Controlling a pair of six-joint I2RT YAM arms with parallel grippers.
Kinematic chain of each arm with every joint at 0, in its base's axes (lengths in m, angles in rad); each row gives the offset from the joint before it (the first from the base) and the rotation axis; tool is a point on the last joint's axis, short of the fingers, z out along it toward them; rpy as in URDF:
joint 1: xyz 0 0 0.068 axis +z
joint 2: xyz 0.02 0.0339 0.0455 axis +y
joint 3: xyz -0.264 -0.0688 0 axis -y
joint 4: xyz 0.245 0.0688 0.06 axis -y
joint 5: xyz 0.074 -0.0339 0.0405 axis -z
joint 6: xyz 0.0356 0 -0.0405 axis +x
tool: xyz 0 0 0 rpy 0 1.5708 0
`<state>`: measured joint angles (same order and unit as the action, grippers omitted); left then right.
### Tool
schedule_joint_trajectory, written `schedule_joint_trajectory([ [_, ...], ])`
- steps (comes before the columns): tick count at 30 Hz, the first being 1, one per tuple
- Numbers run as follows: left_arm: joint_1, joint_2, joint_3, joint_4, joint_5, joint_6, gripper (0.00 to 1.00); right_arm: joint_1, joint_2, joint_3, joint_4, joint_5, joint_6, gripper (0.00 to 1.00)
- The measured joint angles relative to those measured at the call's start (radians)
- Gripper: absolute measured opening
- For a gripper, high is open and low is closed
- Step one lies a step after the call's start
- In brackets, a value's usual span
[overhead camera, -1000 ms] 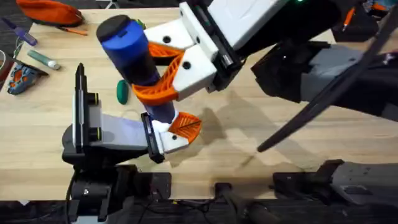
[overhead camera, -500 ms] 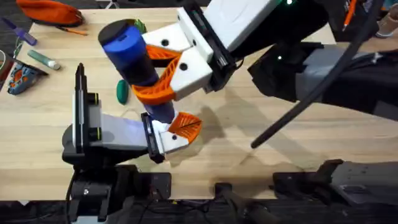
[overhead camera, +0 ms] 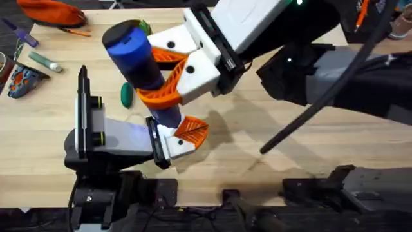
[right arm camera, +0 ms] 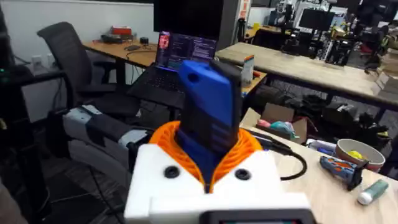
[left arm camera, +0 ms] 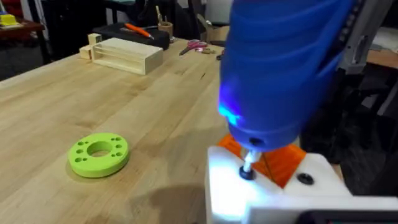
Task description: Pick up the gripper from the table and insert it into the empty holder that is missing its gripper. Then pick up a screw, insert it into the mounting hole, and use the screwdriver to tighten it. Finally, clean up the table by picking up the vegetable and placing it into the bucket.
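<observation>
Right claw [overhead camera: 168,76] hung large under the overhead camera, its white fingers with orange pads clamped round the blue screwdriver [overhead camera: 138,61]. The driver stood near upright, bit end down. From above, its lower end was hidden behind the pads and its own barrel.

In the left wrist view the driver's nose, lit blue, pointed its metal bit [left arm camera: 248,163] at a dark hole in a white finger of the left claw. An orange pad [left arm camera: 277,163] sat against that finger, right behind the bit. Whether the bit was seated in a screw could not be told.

Left claw [overhead camera: 182,135] hung above the tabletop [overhead camera: 257,148], just under the driver; one white finger and one orange pad showed, so open or shut could not be told.

Vegetable [overhead camera: 127,95] lay on the tabletop beside the driver, partly hidden by it. A lime-green disc [left arm camera: 98,154] lay flat, well apart from the left claw.

Against half a second earlier, nothing had shifted; a second earlier the right arm had sat slightly higher in view.
</observation>
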<state>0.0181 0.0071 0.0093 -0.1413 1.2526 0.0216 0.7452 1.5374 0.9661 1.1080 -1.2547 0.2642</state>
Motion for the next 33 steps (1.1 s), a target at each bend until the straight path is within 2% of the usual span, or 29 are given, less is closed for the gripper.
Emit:
schedule_joint_trajectory([
  [26, 0.000, 0.000, 0.000, 0.000, 0.000, 0.000, 0.012, 0.000, 0.001, 0.002, -0.055, -0.003, -0.034, 0.023],
  [33, 0.000, 0.000, 0.000, 0.000, 0.000, 0.000, 0.012, 0.000, 0.016, 0.006, 0.046, -0.014, -0.006, 0.023],
])
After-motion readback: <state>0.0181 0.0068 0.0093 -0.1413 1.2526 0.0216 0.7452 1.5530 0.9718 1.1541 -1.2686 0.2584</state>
